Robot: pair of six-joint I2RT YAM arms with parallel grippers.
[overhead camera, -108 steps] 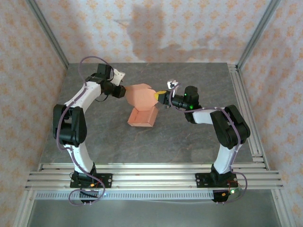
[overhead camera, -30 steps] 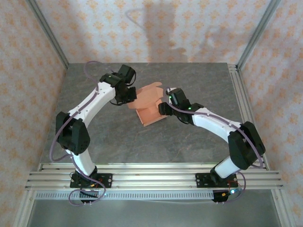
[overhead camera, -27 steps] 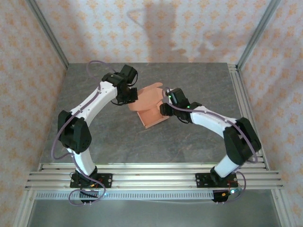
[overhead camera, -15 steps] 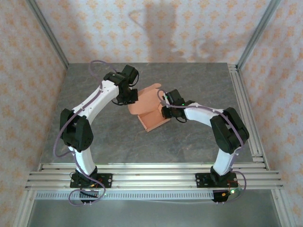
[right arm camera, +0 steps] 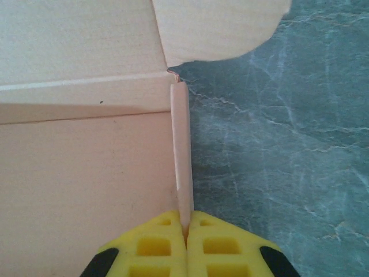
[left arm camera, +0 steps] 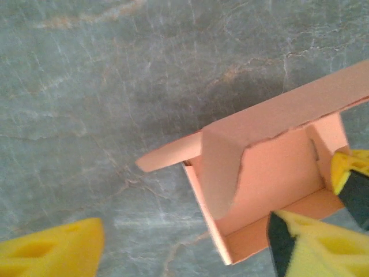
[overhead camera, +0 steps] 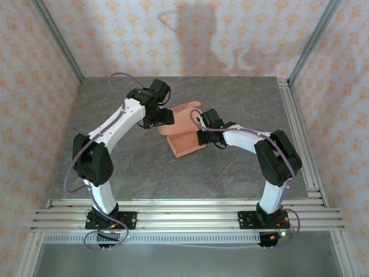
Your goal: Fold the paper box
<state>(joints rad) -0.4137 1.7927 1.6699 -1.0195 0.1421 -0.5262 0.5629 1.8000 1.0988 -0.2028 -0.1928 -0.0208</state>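
Paper box (overhead camera: 183, 138), partly folded, lies mid-table (overhead camera: 230, 173) between the arms. Right gripper (right arm camera: 186, 231) pinches the box's right wall; left gripper (left arm camera: 185, 225) gapes wide over its far-left end.

One paper box (overhead camera: 185, 142), two grippers (overhead camera: 166, 118) (overhead camera: 200, 129)

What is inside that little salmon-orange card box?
The salmon-orange card box shows a bare floor and walls; a drooping flap covers one corner.
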